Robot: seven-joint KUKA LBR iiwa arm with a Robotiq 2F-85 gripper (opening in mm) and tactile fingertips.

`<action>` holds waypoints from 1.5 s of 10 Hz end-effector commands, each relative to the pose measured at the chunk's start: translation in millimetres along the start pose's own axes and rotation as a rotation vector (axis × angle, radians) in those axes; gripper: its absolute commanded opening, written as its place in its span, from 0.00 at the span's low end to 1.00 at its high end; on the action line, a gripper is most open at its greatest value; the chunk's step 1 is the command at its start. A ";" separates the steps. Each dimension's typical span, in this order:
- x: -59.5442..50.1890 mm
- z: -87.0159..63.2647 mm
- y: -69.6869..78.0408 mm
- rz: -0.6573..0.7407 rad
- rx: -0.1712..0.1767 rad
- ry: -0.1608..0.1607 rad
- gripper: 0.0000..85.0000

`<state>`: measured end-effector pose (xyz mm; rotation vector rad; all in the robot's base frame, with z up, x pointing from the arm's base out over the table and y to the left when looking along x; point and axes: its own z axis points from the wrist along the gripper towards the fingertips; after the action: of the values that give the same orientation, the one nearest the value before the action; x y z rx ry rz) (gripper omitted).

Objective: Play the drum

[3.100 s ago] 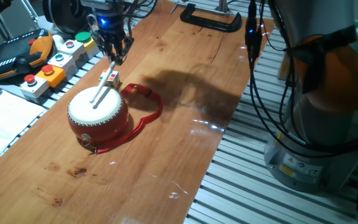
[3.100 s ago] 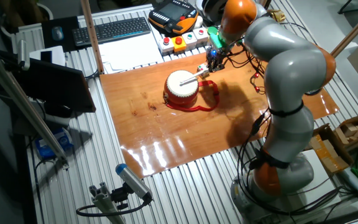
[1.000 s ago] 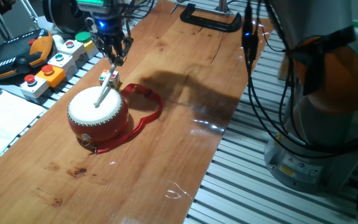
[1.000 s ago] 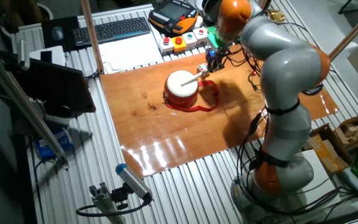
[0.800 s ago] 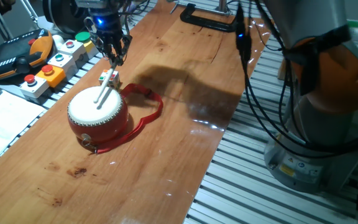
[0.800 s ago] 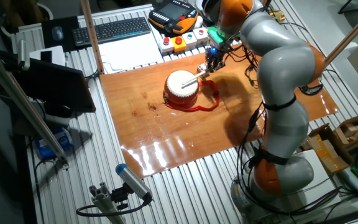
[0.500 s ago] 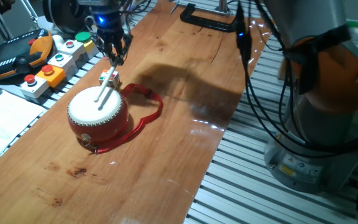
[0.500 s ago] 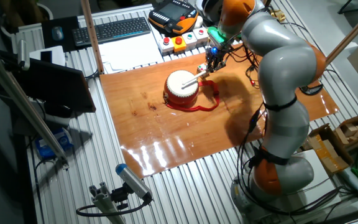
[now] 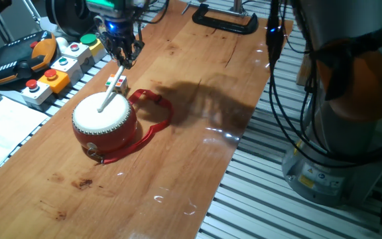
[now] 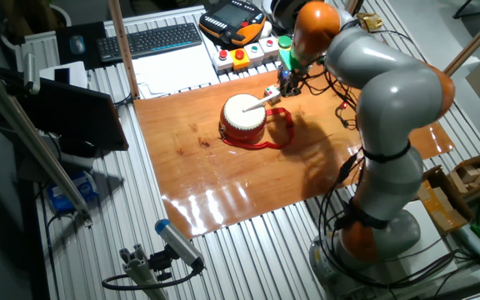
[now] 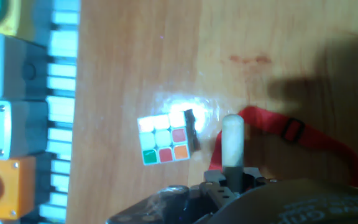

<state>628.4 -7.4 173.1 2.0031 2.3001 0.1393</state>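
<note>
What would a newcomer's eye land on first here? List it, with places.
First the red drum with its cream skin, on the wooden table near the button boxes, its red strap looped beside it. Next the white drumstick, held in the gripper and slanting down onto the skin. A small multicoloured cube lies just behind the drum.

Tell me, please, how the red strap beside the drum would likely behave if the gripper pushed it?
The red strap lies in a loose curve on the wooden table, so it is probably floppy and would bunch rather than slide whole. It seems attached to the drum, so pulling may drag that.
</note>
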 end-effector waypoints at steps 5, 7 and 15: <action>4.6 5.5 0.6 0.025 0.148 0.186 0.01; 3.8 5.8 1.0 0.024 0.125 0.159 0.01; 2.0 2.6 -0.7 -0.090 0.215 0.179 0.01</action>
<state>627.1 -5.5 170.7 1.9769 2.5079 0.0774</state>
